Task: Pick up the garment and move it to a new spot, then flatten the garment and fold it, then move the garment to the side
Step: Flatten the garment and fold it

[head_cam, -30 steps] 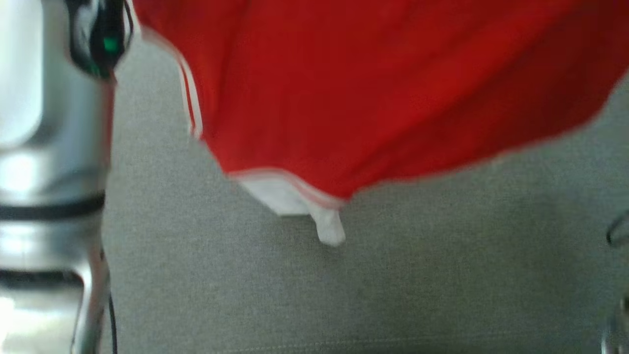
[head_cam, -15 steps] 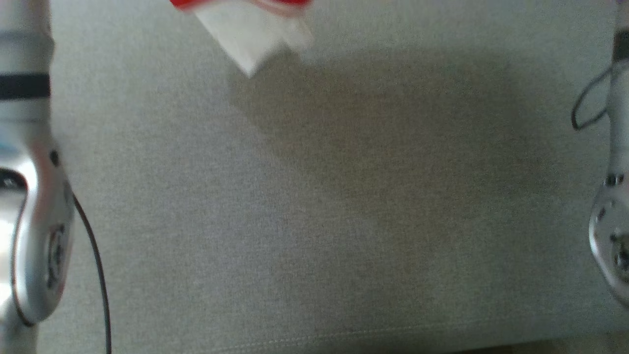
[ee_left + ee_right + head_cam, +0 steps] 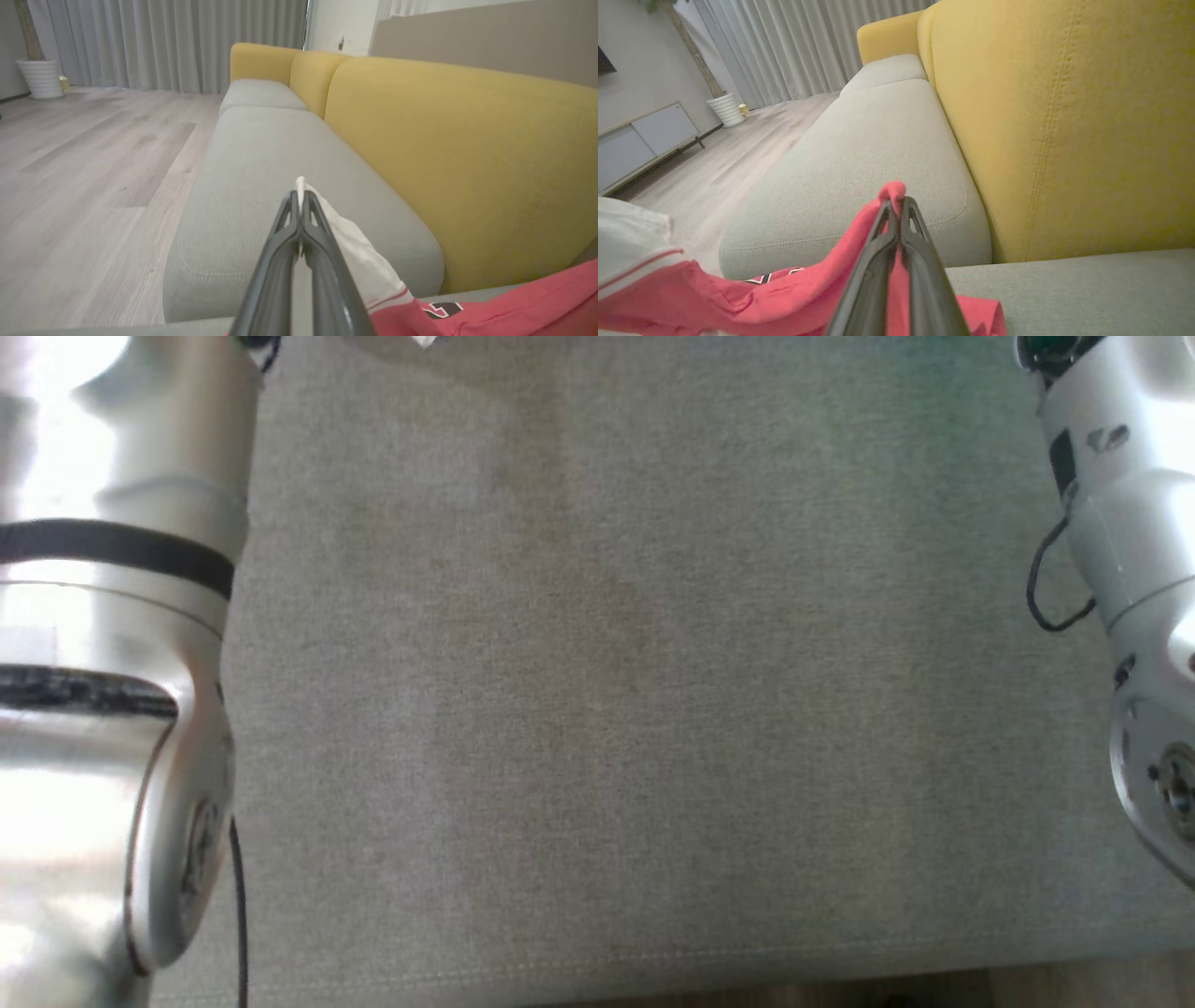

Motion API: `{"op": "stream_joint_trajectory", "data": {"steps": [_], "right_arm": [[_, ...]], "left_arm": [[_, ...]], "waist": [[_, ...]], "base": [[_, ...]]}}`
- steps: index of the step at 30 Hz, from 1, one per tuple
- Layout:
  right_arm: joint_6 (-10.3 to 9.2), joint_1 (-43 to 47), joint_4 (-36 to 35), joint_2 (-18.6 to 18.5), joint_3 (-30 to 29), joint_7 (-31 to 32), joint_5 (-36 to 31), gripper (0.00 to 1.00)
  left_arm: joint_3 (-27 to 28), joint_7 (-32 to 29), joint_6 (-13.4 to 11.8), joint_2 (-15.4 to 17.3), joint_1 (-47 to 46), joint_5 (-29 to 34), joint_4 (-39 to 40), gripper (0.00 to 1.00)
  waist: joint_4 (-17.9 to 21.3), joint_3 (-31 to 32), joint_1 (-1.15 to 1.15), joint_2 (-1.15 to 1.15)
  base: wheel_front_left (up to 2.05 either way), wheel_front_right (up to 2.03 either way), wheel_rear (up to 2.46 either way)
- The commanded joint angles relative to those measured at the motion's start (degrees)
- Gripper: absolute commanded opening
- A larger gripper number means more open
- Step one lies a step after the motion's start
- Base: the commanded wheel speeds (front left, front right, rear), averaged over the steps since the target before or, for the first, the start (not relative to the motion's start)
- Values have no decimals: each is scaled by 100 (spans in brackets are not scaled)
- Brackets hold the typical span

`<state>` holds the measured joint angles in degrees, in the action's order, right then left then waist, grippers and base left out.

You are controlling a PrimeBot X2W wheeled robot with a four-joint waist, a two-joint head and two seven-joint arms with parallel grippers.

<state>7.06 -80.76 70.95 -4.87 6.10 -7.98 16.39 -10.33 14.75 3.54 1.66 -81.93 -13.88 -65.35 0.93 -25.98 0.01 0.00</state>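
Observation:
The garment is red with white trim and a white panel. In the left wrist view my left gripper is shut on the garment's white edge, and red cloth trails to the lower right. My right gripper is shut on a bunched red fold of the garment, whose white part hangs at the left. Both hold it above the grey sofa seat. In the head view a small white tip of the garment touches the top edge, between my left forearm and right forearm.
A yellow sofa backrest rises behind the grey seat cushions. Wooden floor lies in front of the sofa, with grey curtains, a white planter and a low grey cabinet further off.
The red garment that filled the top of the head view has gone out past the top edge, leaving a white tip. Both forearms sit differently in that view.

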Motion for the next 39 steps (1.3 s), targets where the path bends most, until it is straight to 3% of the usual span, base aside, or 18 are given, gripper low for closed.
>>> {"op": "stream_joint_trajectory", "data": {"steps": [1,12,19,26,31,35,39], "right_arm": [[43,-297,-138,164,70,-22,-63,0],[43,46,-7,195,792,-234,130,0],[43,1246,-450,138,1572,-380,753,0],[43,3121,-1296,-212,1947,-580,1691,0],[43,4223,-1892,-533,2039,-634,1967,0],[43,5036,-2262,-731,1886,-606,2093,0],[43,5912,-2697,-948,1585,-405,1940,0]], "left_arm": [[28,24,23,193,-108,-39,111,0],[10,25,227,187,54,-187,-380,0],[112,25,344,275,857,-386,15,0],[325,25,364,309,2925,-428,1566,0],[445,25,293,303,4635,-369,2971,0],[528,12,94,321,5961,-373,4144,0],[538,-515,-229,436,7430,-339,5730,0]], "waist": [[-41,-105,-1,0],[25,230,-1,0],[76,738,-1,0],[62,1411,-1,0],[86,1733,-1,0],[93,1958,-1,0],[68,2156,-1,0]], "base": [[0,0,0],[0,0,0],[0,0,0],[0,0,0],[0,0,0],[0,0,0],[0,0,0]]}}
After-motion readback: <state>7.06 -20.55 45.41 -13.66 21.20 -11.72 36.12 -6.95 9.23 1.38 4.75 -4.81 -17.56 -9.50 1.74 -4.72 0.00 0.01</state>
